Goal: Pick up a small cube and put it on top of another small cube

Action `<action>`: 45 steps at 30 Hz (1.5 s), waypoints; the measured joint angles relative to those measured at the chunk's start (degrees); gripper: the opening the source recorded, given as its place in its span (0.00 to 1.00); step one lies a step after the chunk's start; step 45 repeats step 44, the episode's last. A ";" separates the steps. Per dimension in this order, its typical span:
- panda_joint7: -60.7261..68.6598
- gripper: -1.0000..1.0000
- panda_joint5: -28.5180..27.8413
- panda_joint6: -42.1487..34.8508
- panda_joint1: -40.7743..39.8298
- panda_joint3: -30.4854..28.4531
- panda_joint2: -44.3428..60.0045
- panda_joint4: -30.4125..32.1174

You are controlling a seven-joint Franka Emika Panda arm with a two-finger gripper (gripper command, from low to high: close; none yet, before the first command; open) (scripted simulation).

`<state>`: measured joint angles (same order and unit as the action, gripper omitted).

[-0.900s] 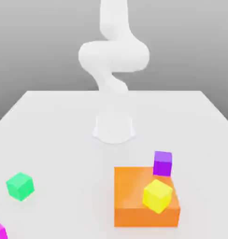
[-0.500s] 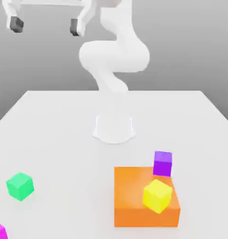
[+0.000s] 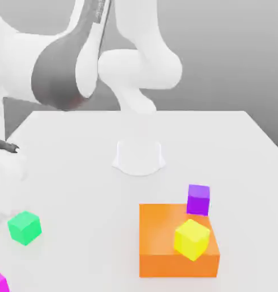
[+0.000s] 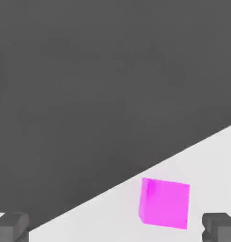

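The gripper (image 4: 115,227) hangs with jaws spread wide over the magenta cube (image 4: 165,203), which sits near the table (image 3: 78,171) edge. It should centre the cube between both fingers before closing.

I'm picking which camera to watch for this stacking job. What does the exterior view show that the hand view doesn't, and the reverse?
Exterior view alone: the arm's base, the green cube, the purple cube, and the yellow cube sitting on the large orange block. Hand view alone: the hand with its fingertips spread wide and empty, and the dark floor beyond the table edge. Shared: the white table and the magenta cube, cut off at the exterior view's lower left corner.
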<state>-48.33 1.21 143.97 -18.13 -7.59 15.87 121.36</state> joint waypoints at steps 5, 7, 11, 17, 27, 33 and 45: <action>2.34 0.50 4.27 2.34 -3.92 0.27 10.35 -1.83; 2.95 0.50 5.24 4.95 -4.85 0.93 14.49 -2.70; 3.42 0.00 5.92 7.79 -5.46 1.60 18.35 -3.54; 3.39 0.00 5.89 6.94 -5.34 1.40 17.32 -3.31; -9.34 0.00 3.74 -1.31 6.84 6.12 -2.68 7.62; -21.91 0.00 1.71 -4.47 18.87 13.56 -15.04 16.77; -31.02 1.00 -1.65 3.29 23.77 15.43 -13.99 23.98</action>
